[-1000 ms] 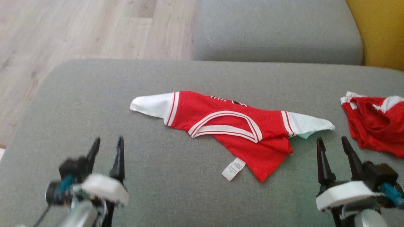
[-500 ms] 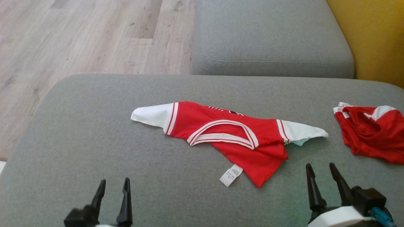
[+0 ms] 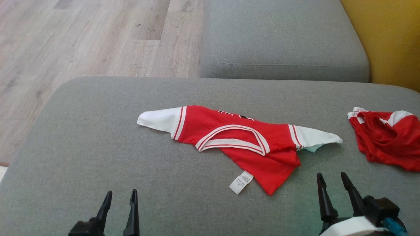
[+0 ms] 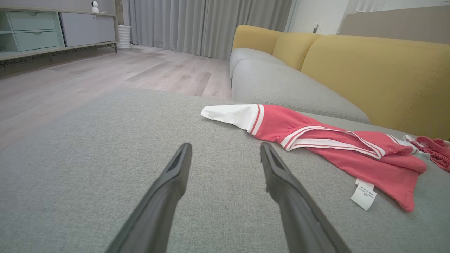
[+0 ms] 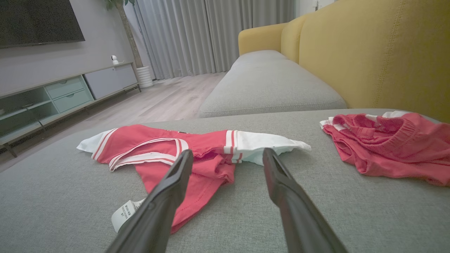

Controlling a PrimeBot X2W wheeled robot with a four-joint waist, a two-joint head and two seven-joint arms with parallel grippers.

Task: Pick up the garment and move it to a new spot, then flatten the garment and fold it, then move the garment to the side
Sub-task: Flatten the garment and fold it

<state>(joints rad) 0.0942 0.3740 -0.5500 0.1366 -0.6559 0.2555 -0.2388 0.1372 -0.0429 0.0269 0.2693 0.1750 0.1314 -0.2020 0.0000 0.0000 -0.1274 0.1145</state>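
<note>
I count two red garments on grey cushion [image 3: 82, 147]: shirt [image 3: 210, 121] centre, crumpled bundle [image 3: 384, 141] well apart, right. Left fingers [image 3: 132, 209], right fingers [image 3: 322, 196] spread, holding nothing.

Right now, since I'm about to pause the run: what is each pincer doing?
Left pincer: open, holding nothing.
Right pincer: open, holding nothing.
</note>
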